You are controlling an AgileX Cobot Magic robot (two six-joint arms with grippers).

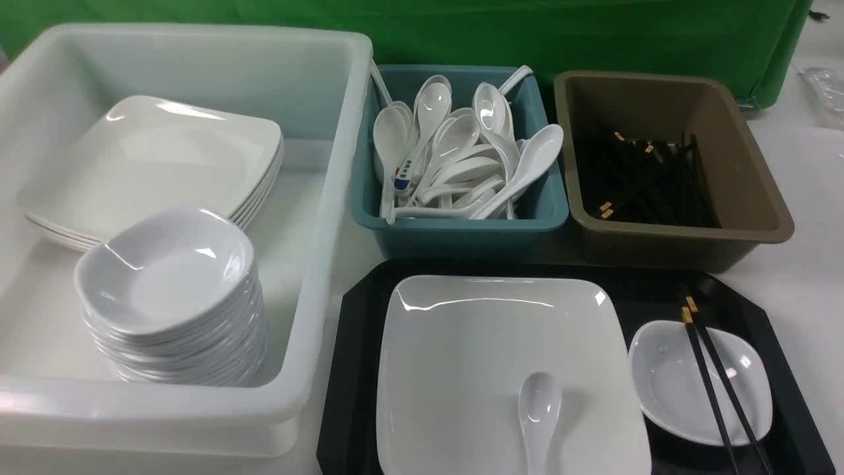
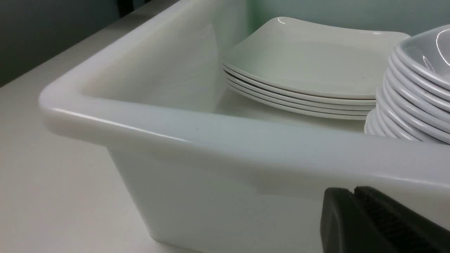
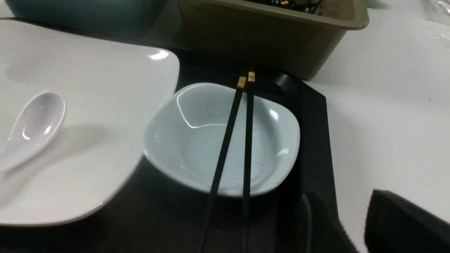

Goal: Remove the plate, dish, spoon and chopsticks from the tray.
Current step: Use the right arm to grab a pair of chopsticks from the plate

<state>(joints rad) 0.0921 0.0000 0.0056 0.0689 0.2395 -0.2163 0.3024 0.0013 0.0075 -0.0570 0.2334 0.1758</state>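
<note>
White worktop (image 1: 811, 218) is under everything, and green cloth (image 1: 527, 26) hangs at the back.

My black tray (image 1: 359, 330) sits right in front of me. All four things are on it. The big plate (image 1: 488, 343) fills the left and middle of the tray. The spoon (image 1: 539, 409) lies on the plate near its front edge, with its bowl pointing away from me. The little dish (image 1: 666, 376) sits just to the right of the plate, on the tray floor. The chopsticks (image 1: 707, 386) lie across the dish, side by side, with their gold ends at the far side.

My right hand (image 3: 351, 225) is held up in front of the tray's right side, near the dish. Its fingers stand apart and nothing is between them.

Behind the tray is a teal tub (image 1: 455, 227) full of white spoons (image 1: 461, 152). Next to it on the right is a brown tub (image 1: 686, 231) with black sticks (image 1: 646, 185) in it.

To the left is a big white bin (image 1: 316, 264). Inside it are a pile of plates (image 1: 151, 158) at the back and a pile of dishes (image 1: 165, 270) at the front.

My left hand (image 2: 353, 196) is closed tight and holds nothing. It is outside the bin, just beside its near wall.
</note>
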